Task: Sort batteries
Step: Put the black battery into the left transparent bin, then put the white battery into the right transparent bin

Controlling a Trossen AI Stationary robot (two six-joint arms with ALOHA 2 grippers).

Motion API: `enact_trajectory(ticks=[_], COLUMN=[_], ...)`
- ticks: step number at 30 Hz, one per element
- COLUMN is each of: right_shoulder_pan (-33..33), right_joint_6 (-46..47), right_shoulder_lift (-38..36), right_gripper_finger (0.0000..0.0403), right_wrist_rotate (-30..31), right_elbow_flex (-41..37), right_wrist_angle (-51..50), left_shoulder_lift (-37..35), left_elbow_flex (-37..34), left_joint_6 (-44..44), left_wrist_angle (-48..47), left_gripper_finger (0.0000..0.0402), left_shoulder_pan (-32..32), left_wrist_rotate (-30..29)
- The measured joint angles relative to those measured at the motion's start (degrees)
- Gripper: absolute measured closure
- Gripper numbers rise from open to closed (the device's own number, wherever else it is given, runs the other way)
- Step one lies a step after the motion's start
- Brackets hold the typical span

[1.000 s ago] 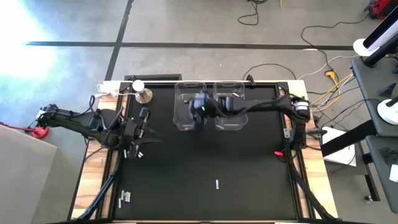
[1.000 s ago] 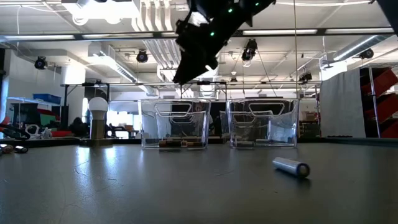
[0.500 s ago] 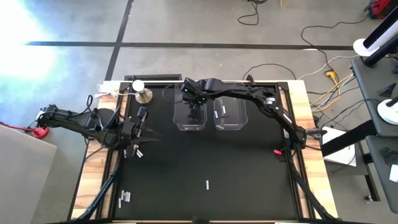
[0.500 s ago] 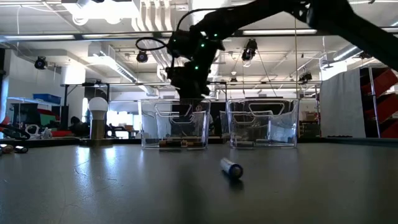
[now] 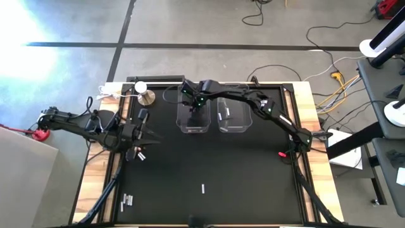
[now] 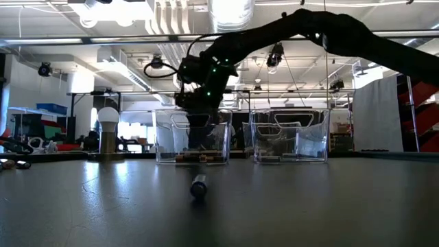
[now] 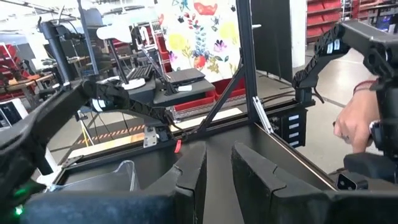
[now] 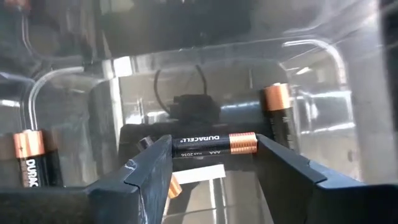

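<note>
Here the right gripper [image 8: 213,163] reaches down into the left clear bin [image 5: 193,120], its fingers clamped on the two ends of a dark battery [image 8: 214,145] with a copper tip. The battery lies crosswise between the fingers, long axis level, with other dark batteries [image 8: 35,158] in the bin below and beside it. Letting go would likely drop it straight in. The left gripper [image 7: 219,168] waits near the table's left edge, fingers nearly together, holding nothing. A loose pale battery [image 5: 203,188] lies on the mat towards the front, about midway between the arms.
</note>
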Motion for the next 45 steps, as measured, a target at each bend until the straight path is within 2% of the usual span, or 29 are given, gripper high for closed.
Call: enact_trajectory(ticks=[6, 13, 19, 36, 38, 42, 45], right_shoulder_pan=[-0.04, -0.04, 0.14, 0.24, 0.35, 1.17, 2.16], right_joint_6=[-1.36, -1.48, -2.18, -3.57, -4.2, -5.86, -5.76], right_shoulder_lift=[0.65, 0.72, 2.09, 2.06, 1.49, -2.18, -7.62], right_gripper_finger=[0.0209, 0.0191, 0.0198, 0.0174, 0.0169, 0.0157, 0.0154], right_wrist_rotate=[-3.09, -3.91, -6.18, -5.23, -3.73, 3.51, 4.76], right_elbow_flex=[-0.02, -0.05, -0.31, -0.28, -0.28, 0.22, 0.28], right_wrist_angle=[-0.22, -0.59, -1.0, -0.97, -1.0, -1.81, -4.71], left_shoulder_lift=[-0.1, -0.1, -0.07, -0.07, -0.1, -0.1, -0.44], left_elbow_flex=[-0.02, -0.09, -0.11, -0.11, -0.11, -0.11, -0.13], left_joint_6=[0.01, 0.01, 0.01, 0.19, 0.66, 1.39, 1.52], left_wrist_angle=[-0.29, -0.24, -0.22, -0.2, -0.22, -0.33, -0.91], left_gripper_finger=[0.0345, 0.0345, 0.0345, 0.0345, 0.0345, 0.0345, 0.0345], left_shoulder_pan=[0.0, -0.02, 0.0, -0.02, 0.0, 0.0, 0.0], left_wrist_rotate=[0.0, 0.0, 0.0, 0.0, 0.0, 0.0, 0.0])
